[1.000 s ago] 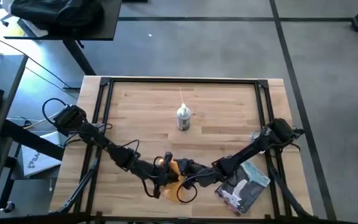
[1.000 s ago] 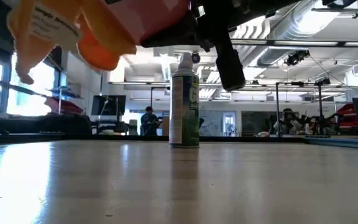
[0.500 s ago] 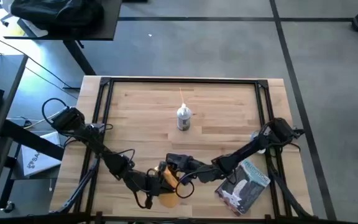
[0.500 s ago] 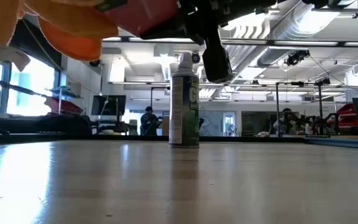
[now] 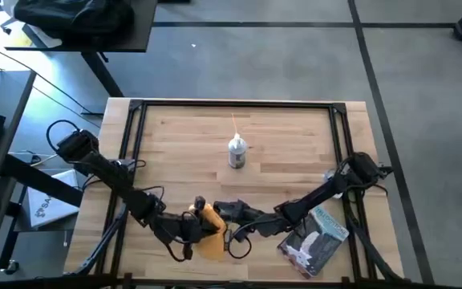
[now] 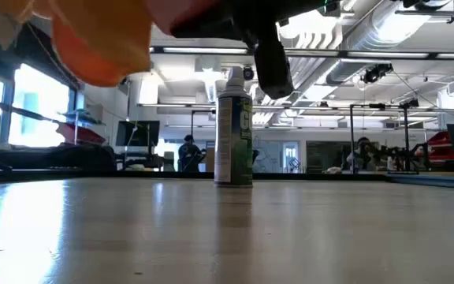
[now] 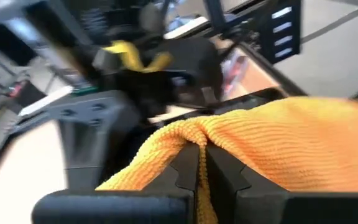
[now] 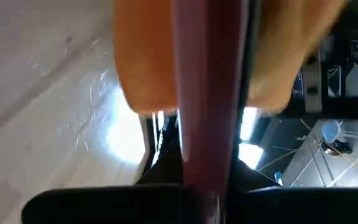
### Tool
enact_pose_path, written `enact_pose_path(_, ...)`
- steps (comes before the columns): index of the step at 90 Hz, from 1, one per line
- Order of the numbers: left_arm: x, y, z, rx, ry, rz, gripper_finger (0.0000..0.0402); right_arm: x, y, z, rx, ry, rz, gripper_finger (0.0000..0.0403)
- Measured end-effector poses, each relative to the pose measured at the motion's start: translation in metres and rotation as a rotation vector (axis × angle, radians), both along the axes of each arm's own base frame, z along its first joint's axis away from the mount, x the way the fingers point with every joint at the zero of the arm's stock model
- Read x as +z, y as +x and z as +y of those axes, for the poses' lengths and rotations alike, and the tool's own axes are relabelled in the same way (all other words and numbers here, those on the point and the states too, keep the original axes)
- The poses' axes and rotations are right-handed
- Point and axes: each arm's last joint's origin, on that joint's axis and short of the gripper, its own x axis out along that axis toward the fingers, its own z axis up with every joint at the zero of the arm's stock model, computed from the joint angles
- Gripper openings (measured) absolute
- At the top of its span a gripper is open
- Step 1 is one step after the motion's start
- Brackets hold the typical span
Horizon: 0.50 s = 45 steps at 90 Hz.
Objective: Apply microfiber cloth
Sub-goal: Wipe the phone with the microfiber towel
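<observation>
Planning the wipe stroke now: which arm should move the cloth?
Probably left. The left tool is shut on the microfiber cloth, bunched between its fingers. The right tool clamps a flat reddish object edge-on, so it likely should just hold.

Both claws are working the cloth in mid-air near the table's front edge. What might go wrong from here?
The left claw pinches only a fold of the orange cloth, so a tug may pull it free. The right claw holds a thin reddish-edged object against the cloth; rubbing could twist it loose. Both hang close to the table edge, so anything dropped may fall off.
</observation>
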Motion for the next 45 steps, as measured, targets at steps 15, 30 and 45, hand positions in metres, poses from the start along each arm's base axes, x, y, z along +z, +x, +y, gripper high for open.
enact_pose_path(15,0.001,0.009,0.012,0.04,0.001,-0.005,0.0,0.009,0.006,0.005,0.011,0.042,-0.017,0.0005)
enact_pose_path(30,0.0,0.006,0.009,0.034,0.011,0.005,0.0,0.013,0.007,0.008,0.004,0.037,-0.013,0.0005)
enact_pose_path(45,-0.003,-0.005,-0.002,0.07,0.044,0.015,0.0,0.013,0.007,0.009,0.017,0.038,-0.013,0.0005)
